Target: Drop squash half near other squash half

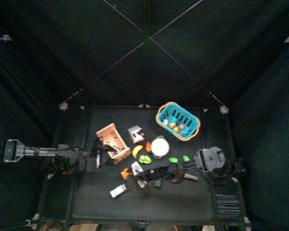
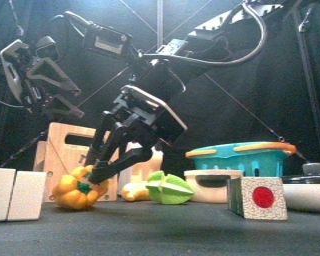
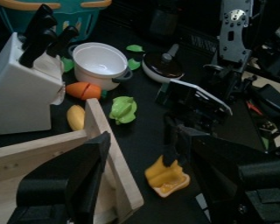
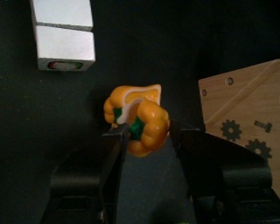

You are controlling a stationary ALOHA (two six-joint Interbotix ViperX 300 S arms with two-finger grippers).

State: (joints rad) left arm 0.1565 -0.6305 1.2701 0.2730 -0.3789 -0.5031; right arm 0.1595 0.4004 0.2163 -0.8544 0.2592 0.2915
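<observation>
The orange squash half [image 4: 136, 118] with its green stem lies on the black bench [image 2: 163, 230] toward the front left, just beside the wooden block [image 2: 72, 158]; in the right wrist view it sits between the right gripper [image 4: 145, 150]'s two jaws, which are closed on it; in the front view that gripper [image 2: 107, 170] reaches down at a slant to the squash half [image 2: 77, 190]. A second yellow-orange piece [image 2: 136, 192] lies near the middle, next to a green vegetable [image 2: 168, 187], though whether it is the other squash half I cannot tell. Behind these stands a white bowl [image 2: 214, 184]; its contents are hidden from the front, and the left wrist view shows it [image 3: 98, 61] empty. A teal basket [image 1: 177, 117] sits at the back right, holding small pale things too small to name. A white cube with a red dot [image 2: 259, 197] stands front right. The left gripper [image 3: 149, 175] hangs above the wooden block's edge, its jaws apart and holding nothing.
</observation>
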